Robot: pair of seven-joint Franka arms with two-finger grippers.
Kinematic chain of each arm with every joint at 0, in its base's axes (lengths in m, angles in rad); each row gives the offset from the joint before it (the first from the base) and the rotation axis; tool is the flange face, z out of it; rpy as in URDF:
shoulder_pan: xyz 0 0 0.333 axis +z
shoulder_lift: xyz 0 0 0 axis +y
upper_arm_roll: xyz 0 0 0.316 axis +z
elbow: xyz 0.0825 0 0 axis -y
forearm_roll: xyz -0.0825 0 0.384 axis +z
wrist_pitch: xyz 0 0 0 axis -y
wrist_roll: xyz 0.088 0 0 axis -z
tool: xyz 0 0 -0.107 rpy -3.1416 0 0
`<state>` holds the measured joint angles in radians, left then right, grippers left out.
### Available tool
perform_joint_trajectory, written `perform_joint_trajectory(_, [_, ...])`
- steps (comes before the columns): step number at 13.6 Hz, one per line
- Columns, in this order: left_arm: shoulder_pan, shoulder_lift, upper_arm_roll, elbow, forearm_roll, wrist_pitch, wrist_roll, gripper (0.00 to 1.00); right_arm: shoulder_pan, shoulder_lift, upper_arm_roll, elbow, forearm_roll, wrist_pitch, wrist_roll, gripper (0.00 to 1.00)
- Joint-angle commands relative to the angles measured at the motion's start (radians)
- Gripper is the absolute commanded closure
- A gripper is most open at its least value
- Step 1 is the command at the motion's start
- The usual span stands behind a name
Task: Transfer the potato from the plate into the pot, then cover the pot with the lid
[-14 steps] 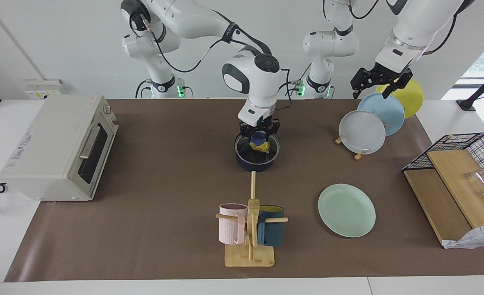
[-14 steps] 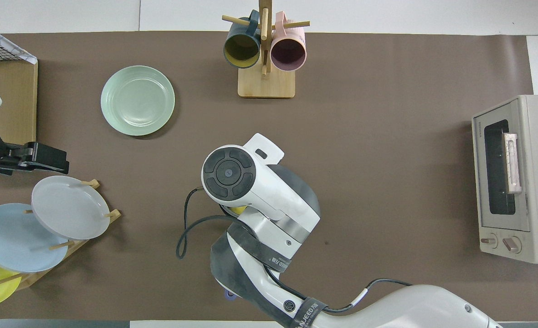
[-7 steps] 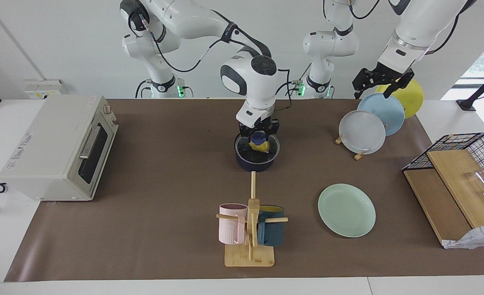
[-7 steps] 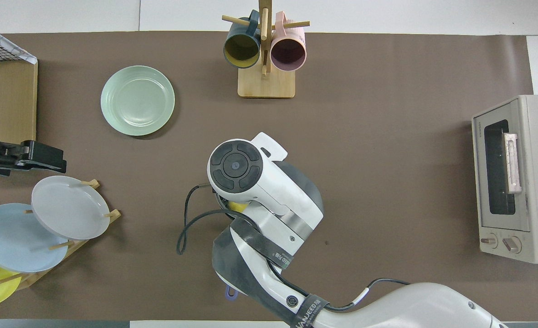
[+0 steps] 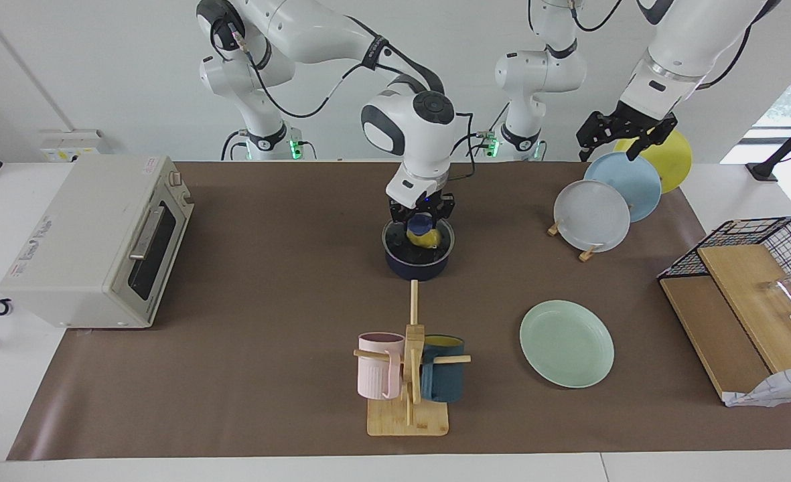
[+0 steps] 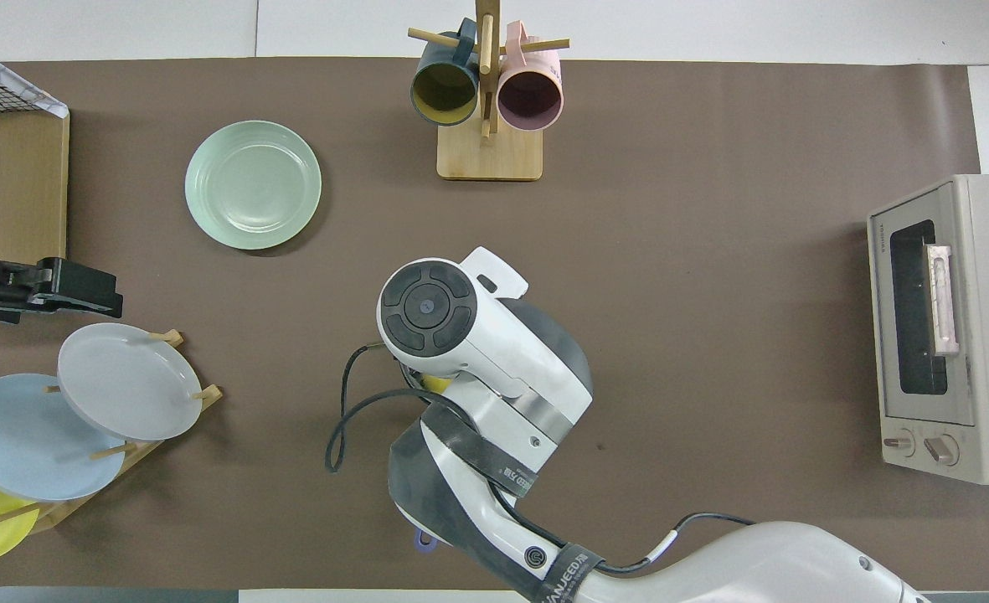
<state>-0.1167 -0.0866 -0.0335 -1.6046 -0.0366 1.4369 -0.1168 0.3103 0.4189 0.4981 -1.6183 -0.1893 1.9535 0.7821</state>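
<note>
The dark navy pot point(image 5: 416, 267) stands mid-table, and the yellow potato point(image 5: 426, 238) lies inside it, seen through the glass. My right gripper point(image 5: 422, 221) is shut on the blue knob of the clear lid point(image 5: 395, 246), which it holds at the pot's rim. I cannot tell whether the lid rests fully on the pot. In the overhead view the right arm hides the pot and lid, and only a sliver of the potato point(image 6: 437, 383) shows. The mint-green plate point(image 5: 566, 343) lies bare toward the left arm's end. My left gripper point(image 5: 608, 150) hangs open over the plate rack and waits.
A toaster oven point(image 5: 94, 241) stands at the right arm's end. A wooden mug tree point(image 5: 408, 365) with a pink and a teal mug stands farther from the robots than the pot. A rack of upright plates point(image 5: 593, 215) and a wire basket with wooden boards point(image 5: 743, 294) stand at the left arm's end.
The right gripper has shifted slightly toward the robots with the lid, over the pot. The left gripper has stayed still above the plate rack.
</note>
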Motion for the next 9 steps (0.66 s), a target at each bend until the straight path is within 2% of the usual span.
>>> perform_joint_trajectory(1, [0.014,-0.001,-0.014,0.002,-0.016,-0.004,-0.007,0.0,-0.022,0.001,0.007,-0.003,0.005,-0.021,-0.001,1.0])
perform_joint_trajectory(9, [0.017,0.001,-0.008,0.005,-0.048,0.0,-0.007,0.0,-0.037,0.012,0.005,-0.008,0.045,-0.011,-0.003,1.0])
